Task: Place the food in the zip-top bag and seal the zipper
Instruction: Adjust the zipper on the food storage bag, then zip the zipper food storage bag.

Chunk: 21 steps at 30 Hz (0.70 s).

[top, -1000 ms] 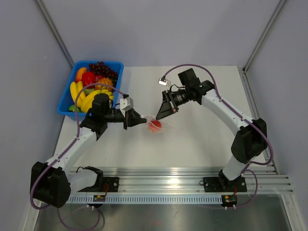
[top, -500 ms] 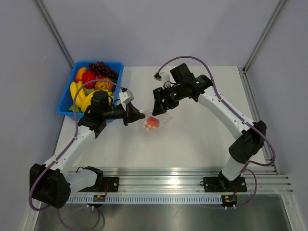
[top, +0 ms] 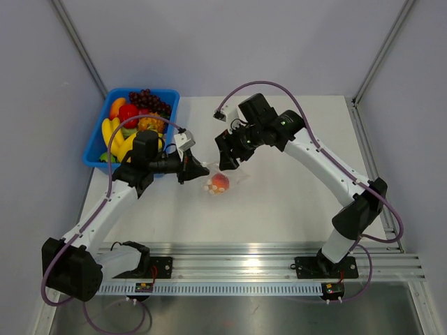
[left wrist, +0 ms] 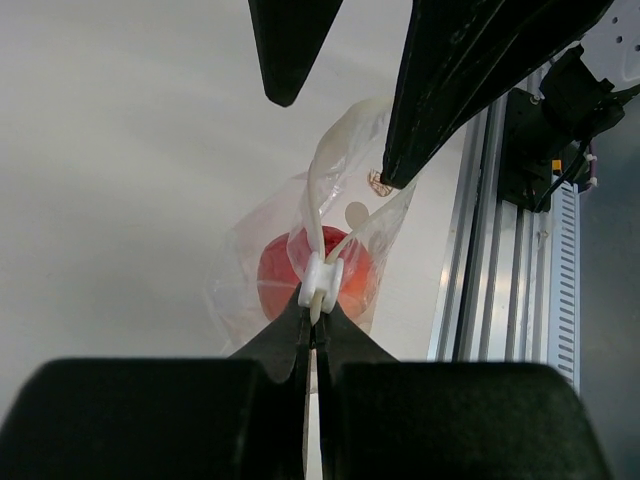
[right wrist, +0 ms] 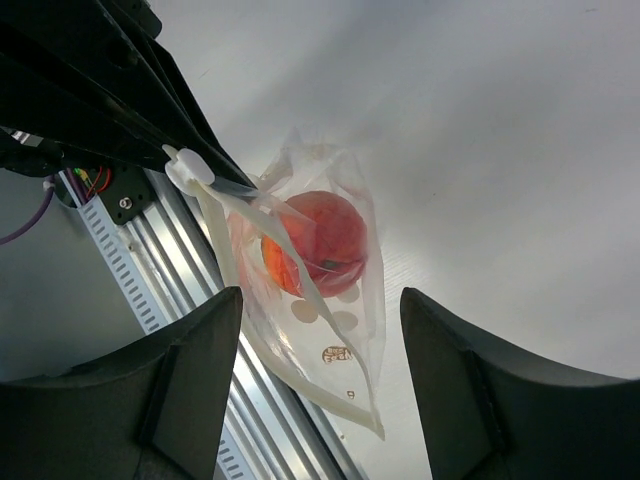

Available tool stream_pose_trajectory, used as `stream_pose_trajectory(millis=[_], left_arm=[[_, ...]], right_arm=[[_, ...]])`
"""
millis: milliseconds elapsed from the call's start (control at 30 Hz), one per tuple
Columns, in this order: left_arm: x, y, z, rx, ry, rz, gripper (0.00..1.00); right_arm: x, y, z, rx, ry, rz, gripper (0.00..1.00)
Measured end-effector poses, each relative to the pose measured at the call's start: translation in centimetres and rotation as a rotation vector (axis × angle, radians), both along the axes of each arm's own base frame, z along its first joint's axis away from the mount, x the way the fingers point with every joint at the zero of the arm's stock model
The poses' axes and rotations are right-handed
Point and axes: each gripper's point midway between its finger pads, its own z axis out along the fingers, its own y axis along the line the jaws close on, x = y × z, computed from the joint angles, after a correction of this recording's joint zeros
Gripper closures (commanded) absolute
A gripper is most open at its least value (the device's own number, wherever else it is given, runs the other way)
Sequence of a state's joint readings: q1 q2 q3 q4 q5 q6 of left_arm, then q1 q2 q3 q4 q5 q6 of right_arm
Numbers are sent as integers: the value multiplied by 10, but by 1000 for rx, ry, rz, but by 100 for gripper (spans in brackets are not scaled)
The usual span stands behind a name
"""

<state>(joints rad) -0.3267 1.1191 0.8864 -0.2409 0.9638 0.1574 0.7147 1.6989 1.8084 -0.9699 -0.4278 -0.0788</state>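
We see the peach (right wrist: 315, 240) inside the zip-top bag (right wrist: 335, 350), near the middle of the table (top: 293, 202). The left gripper (left wrist: 318, 310) is clamped on the white end of the zipper (left wrist: 322, 280) — at the bag's 9 o'clock in the top view. The right gripper (top: 227, 157) hangs at the bag's 12 o'clock, fingers spread wide — holding nothing. A blue bin (top: 94, 148) of fruit sits at 10 o'clock.

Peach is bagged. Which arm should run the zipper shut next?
Left. The left fingers are shut on the white zipper slider at the mouth of the bag, peach inside. The right fingers are open above the bag, holding nothing; probably better used to steady it.
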Motion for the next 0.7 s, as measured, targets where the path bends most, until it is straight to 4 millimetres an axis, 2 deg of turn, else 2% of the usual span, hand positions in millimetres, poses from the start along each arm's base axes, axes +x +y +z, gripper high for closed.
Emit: stream_pose_trajectory(millis=[233, 367, 533, 700], left_arm=[[1, 0, -4, 6, 17, 1, 100], [1, 0, -4, 5, 16, 0, 100], [2, -1, 0, 1, 9, -1, 100], [0, -1, 1, -2, 13, -11, 100]], right_arm=[[4, 1, 14, 20, -43, -6, 27], [-5, 10, 18, 25, -58, 29, 26], [-20, 28, 10, 12, -56, 97, 29], [-15, 32, -5, -22, -42, 93, 34]])
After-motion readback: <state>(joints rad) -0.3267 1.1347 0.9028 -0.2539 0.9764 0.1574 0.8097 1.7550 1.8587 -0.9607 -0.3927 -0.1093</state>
